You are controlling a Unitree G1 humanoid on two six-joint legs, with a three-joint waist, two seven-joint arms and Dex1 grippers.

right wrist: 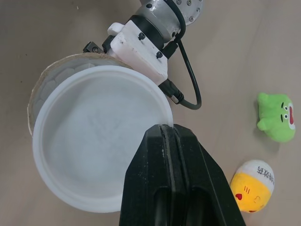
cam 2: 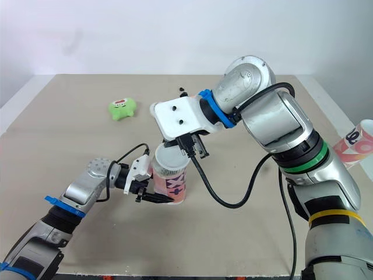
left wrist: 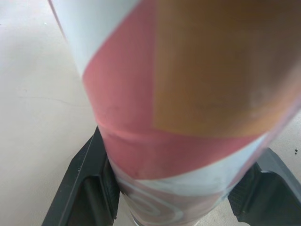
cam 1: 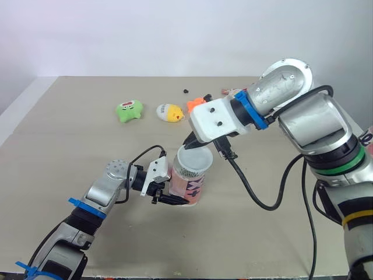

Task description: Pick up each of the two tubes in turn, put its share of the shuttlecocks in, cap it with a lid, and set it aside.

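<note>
A pink, white and orange tube (cam 1: 190,185) stands upright on the table. My left gripper (left wrist: 176,188) is shut on its lower part, with one black finger (left wrist: 87,186) on each side. A white translucent lid (right wrist: 94,141) lies over the tube's mouth, a little off-centre, so part of the tube's rim (right wrist: 44,82) shows beside it. My right gripper (right wrist: 168,129) is shut on the lid's edge from above. The lid hides most of the tube's inside. A second patterned tube (cam 2: 354,142) shows at the far right edge.
At the back of the table lie a green plush toy (cam 1: 129,110), a yellow egg-shaped toy (cam 1: 169,112), an orange item (cam 1: 195,104) and a small black speck (cam 1: 185,91). The right arm's black cable (cam 1: 256,195) loops down beside the tube.
</note>
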